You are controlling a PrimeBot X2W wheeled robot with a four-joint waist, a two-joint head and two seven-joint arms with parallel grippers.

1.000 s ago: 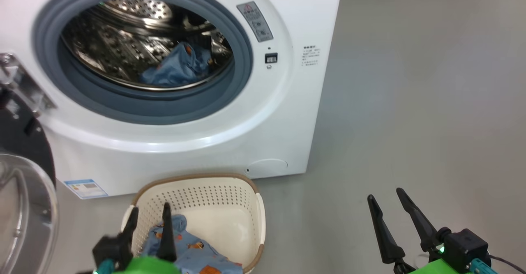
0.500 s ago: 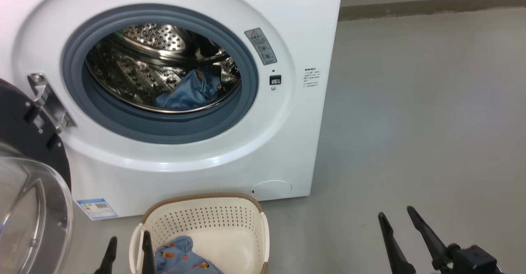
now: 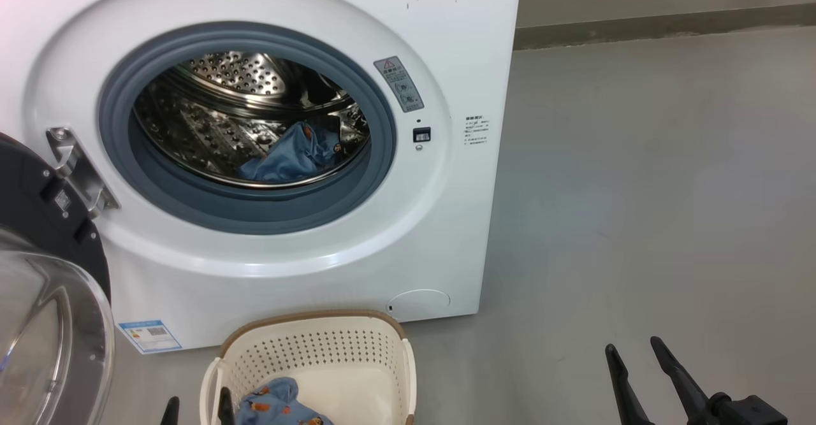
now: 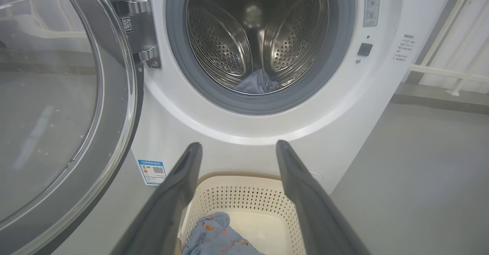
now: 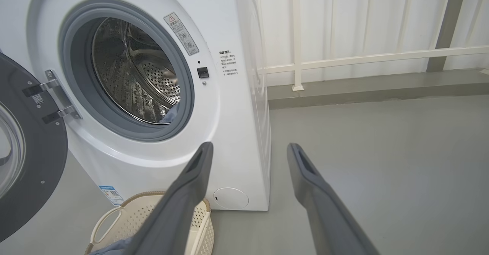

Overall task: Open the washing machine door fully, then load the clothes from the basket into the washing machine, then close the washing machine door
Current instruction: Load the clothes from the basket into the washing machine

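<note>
We have drawn back from the basket; our left gripper and right gripper gape wide, empty. Clothes remain in the basket, so loading continues.

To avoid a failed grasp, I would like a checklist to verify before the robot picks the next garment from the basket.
1. The washing machine door is swung aside, off the opening: ok.
2. The door is opened fully: cannot tell.
3. The left gripper has its fingers apart and holds nothing: ok.
4. The right gripper has its fingers apart and holds nothing: ok.
5. The clothes lie reachable in the basket, at its left side: ok.
6. The washing machine has room; one blue garment lies inside: ok.
</note>
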